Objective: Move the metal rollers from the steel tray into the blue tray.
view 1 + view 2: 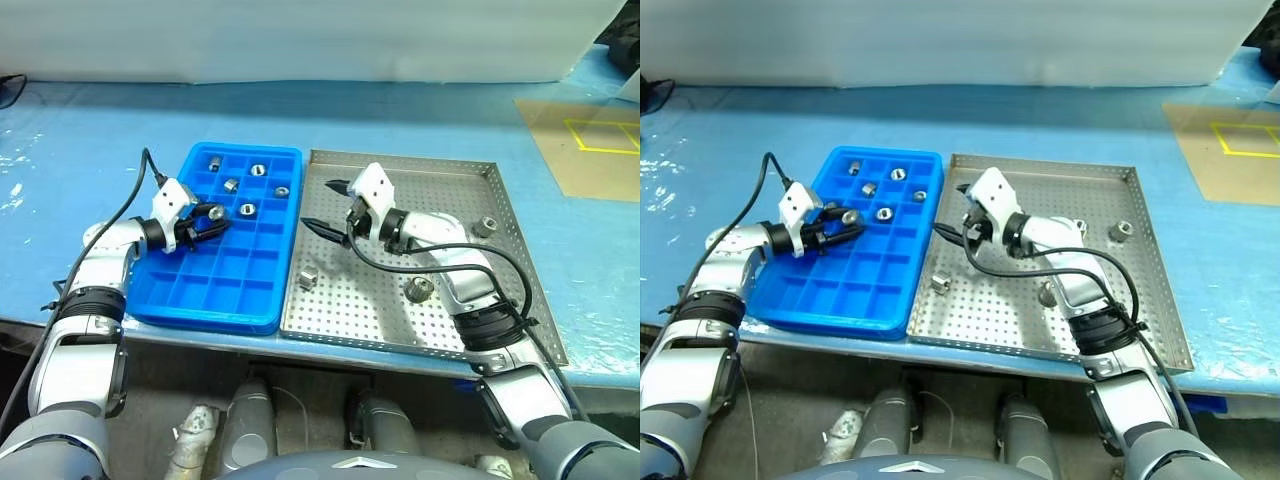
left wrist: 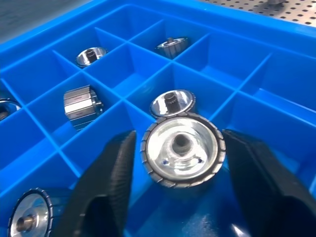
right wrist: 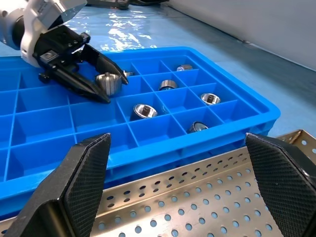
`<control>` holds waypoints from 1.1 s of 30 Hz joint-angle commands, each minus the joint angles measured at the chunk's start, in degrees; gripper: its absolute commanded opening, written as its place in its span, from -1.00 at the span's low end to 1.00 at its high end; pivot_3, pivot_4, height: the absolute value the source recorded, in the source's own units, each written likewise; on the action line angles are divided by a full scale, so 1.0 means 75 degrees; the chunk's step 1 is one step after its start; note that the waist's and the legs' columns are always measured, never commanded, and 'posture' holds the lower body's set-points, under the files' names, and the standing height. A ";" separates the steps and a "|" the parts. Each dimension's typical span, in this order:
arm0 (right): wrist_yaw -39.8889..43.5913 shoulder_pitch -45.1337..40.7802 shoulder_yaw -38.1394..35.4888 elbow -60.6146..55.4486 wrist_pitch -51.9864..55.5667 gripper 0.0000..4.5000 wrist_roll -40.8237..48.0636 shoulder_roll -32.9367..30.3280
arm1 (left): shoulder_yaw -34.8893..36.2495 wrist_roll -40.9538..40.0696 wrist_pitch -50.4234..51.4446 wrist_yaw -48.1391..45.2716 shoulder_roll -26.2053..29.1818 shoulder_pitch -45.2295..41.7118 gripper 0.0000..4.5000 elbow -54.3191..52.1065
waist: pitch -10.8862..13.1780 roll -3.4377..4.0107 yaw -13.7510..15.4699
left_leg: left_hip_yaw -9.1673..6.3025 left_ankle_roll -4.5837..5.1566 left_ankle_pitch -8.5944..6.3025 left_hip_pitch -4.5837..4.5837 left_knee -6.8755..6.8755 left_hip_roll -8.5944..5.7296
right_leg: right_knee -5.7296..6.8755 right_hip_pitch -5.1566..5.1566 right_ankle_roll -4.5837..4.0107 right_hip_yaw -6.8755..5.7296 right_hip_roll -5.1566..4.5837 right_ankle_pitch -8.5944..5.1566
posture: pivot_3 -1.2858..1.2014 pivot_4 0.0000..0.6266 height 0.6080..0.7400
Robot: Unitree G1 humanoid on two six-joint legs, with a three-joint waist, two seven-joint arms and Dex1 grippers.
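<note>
The blue tray lies left of the steel tray, the two touching side by side. Several metal rollers sit in the blue tray's far compartments. Four more rollers lie on the steel tray's perforated floor. My left gripper hovers over the blue tray's middle. Its fingers are parted around one roller, and a thin gap shows on one side. My right gripper is wide open and empty over the steel tray's left part, pointing toward the blue tray.
Both trays rest on a blue-covered table near its front edge. A brown mat with yellow tape lies at the back right. A white wall runs along the back. Black cables trail from both wrists.
</note>
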 commanded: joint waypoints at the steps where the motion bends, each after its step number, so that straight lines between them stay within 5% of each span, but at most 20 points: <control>1: -0.0084 -0.0022 -0.0148 -0.0308 -0.0038 1.00 0.0021 -0.0002 | 0.0095 -0.0005 -0.0127 0.0172 0.0117 -0.0195 0.84 0.0070 | 0.0000 0.0000 0.0000 | 0.0000 0.0000 0.0000 -0.0001 0.0000 0.0000 | 0.0000 0.0000 0.0000 0.0000 0.0000 0.0000 | -0.02 -0.52 1.00; 25: -0.0297 0.0202 -0.0130 -0.0403 -0.0051 1.00 -0.0127 -0.0090 | -0.0233 0.0395 -0.0177 0.0689 -0.0239 -0.0495 0.84 0.0747 | 0.0000 -0.0001 -0.0024 | 0.0000 0.0001 0.0000 0.0003 0.0009 0.0000 | 0.0003 0.0007 0.0000 0.0000 -0.0001 0.0001 | -0.05 -0.52 1.00; 30: -0.0397 0.0299 -0.0167 -0.0503 -0.0021 1.00 -0.0112 -0.0126 | -0.0348 0.0546 -0.0304 0.0746 -0.0236 -0.0641 0.31 0.1070 | -0.0004 0.0004 -0.0132 | 0.0000 -0.0006 0.0004 0.0016 0.0010 -0.0001 | 0.0016 0.0010 -0.0001 0.0002 0.0001 0.0000 | -0.06 -0.52 1.00; 33: -0.0436 0.0292 -0.0165 -0.0505 -0.0026 1.00 -0.0105 -0.0128 | -0.0345 0.0482 -0.0254 0.0513 -0.0244 -0.0745 0.31 0.1166 | -0.0004 0.0003 -0.0142 | -0.0001 -0.0013 0.0008 0.0029 0.0012 0.0000 | 0.0042 0.0015 -0.0004 0.0003 -0.0003 -0.0001 | -0.06 -0.52 1.00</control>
